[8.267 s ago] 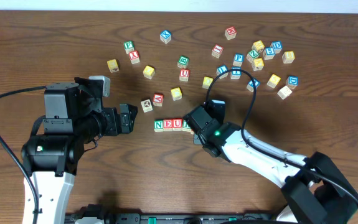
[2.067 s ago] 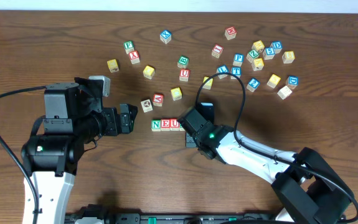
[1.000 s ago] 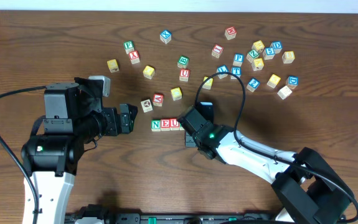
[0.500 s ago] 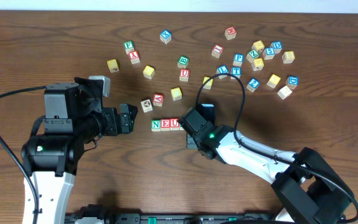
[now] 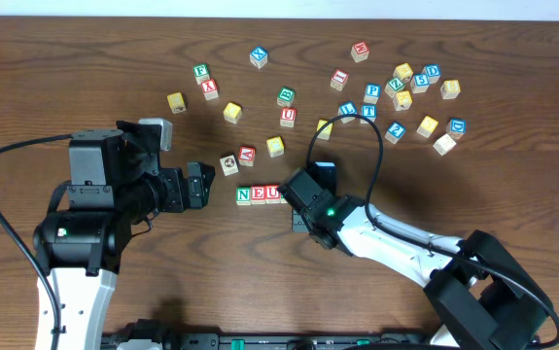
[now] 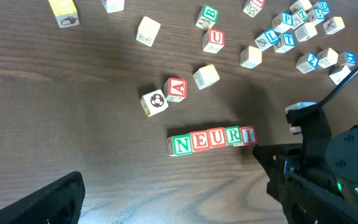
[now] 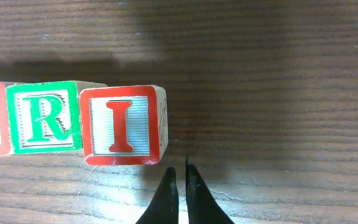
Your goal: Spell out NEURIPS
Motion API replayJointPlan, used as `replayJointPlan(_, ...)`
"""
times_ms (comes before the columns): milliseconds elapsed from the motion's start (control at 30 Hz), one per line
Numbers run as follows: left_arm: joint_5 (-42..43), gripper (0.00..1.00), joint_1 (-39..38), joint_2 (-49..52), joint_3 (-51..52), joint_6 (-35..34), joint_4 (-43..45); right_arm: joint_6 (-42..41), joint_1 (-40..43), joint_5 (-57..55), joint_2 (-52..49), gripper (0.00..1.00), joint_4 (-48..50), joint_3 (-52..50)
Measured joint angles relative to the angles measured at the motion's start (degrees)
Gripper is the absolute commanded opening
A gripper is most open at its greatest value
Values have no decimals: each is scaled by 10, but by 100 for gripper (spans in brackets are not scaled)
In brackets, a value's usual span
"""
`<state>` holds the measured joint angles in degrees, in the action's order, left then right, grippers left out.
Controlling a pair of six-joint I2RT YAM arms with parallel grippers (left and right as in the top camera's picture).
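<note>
A row of cubes reads N E U R I in the left wrist view: green N (image 6: 182,145), red E (image 6: 200,141), red U (image 6: 216,139), green R (image 6: 231,136), red I (image 6: 248,134). In the overhead view only N (image 5: 243,195), E (image 5: 258,194) and U (image 5: 271,194) show, and my right arm hides the others. My right gripper (image 7: 180,173) is shut and empty, its tips on the table just in front of the I cube's (image 7: 121,124) right corner. It also shows in the overhead view (image 5: 296,210). My left gripper (image 5: 199,185) is open and empty, left of the row. A blue P cube (image 5: 372,92) lies at the back right.
Loose cubes lie behind the row: a soccer-ball cube (image 5: 228,164), a red A (image 5: 247,155) and a yellow one (image 5: 275,146). Several more cubes, some yellow-faced, cluster at the back right (image 5: 402,99). My right arm's cable (image 5: 376,146) loops above the table.
Over the last second almost nothing has moved. Compared with eight seconds ago, the row sits slightly further left and my right gripper has shifted left at its right end.
</note>
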<state>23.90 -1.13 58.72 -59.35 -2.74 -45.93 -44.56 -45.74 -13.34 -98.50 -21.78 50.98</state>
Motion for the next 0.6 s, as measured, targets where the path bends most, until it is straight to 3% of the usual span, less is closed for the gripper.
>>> replayJointPlan(600,0,98,0,0,0,0,0,14,0,-10,0,1,27,0)
